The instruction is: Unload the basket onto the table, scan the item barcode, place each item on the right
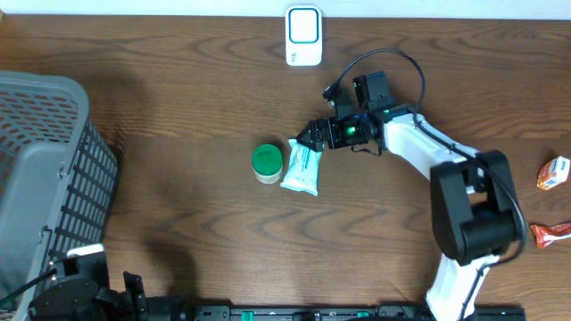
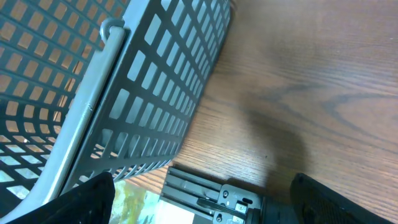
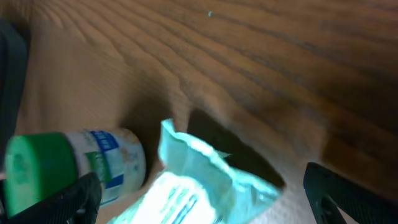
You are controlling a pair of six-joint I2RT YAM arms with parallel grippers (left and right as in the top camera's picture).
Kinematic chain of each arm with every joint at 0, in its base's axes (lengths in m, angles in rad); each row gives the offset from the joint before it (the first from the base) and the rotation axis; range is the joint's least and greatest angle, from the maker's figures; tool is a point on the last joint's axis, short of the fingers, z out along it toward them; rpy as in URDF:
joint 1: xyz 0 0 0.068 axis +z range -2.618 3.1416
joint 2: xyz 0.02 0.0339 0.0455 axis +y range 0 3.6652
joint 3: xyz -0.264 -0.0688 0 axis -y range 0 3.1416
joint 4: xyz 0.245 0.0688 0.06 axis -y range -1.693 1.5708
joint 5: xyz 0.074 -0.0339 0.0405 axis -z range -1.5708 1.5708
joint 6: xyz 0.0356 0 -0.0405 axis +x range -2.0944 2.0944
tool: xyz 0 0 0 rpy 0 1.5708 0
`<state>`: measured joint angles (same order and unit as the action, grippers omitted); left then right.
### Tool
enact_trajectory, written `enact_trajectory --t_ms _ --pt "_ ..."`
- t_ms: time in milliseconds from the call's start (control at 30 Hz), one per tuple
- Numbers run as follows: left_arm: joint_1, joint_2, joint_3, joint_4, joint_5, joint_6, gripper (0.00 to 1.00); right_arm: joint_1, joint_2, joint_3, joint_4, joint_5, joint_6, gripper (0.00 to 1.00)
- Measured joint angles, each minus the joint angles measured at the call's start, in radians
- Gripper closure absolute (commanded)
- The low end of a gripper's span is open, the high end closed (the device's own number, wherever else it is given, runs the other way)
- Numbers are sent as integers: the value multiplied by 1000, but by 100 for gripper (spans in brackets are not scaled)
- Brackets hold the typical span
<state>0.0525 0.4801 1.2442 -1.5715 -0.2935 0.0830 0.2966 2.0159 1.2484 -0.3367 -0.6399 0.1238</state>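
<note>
A teal and white packet (image 1: 302, 168) lies flat at the table's middle, next to a small jar with a green lid (image 1: 267, 163). My right gripper (image 1: 314, 135) is low at the packet's far end, open. In the right wrist view the packet's crimped end (image 3: 205, 180) sits between the two dark fingertips without touching them, and the jar (image 3: 74, 165) lies left of it. A white scanner with a pale face (image 1: 303, 36) stands at the table's far edge. My left gripper (image 2: 205, 199) is open and holds nothing, beside the basket.
A grey mesh basket (image 1: 45, 169) fills the left side, and its wall (image 2: 124, 93) stands close in the left wrist view. An orange and white box (image 1: 553, 172) and a red packet (image 1: 551, 234) lie at the right edge.
</note>
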Motion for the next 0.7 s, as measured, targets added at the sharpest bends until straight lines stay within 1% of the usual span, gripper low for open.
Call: enact_trajectory --t_ms 100,133,200,267,300,367,400,433,700 --pt "0 0 0 0 0 0 10 -3 49 19 4 -64 -33 1" --pt "0 0 0 0 0 0 10 -3 59 29 -8 -79 -46 4" --pt "0 0 0 0 0 0 10 -3 79 50 -45 -119 -79 20" --pt "0 0 0 0 0 0 10 -3 92 63 -114 -143 -129 42" --pt "0 0 0 0 0 0 10 -3 98 66 -164 -149 -154 56" --pt "0 0 0 0 0 0 10 -2 105 65 -243 -152 -199 88" --pt "0 0 0 0 0 0 10 0 110 63 -275 -137 -214 95" --pt "0 0 0 0 0 0 10 0 114 61 -286 -132 -224 99" --pt "0 0 0 0 0 0 10 -6 120 63 -332 -146 -245 99"
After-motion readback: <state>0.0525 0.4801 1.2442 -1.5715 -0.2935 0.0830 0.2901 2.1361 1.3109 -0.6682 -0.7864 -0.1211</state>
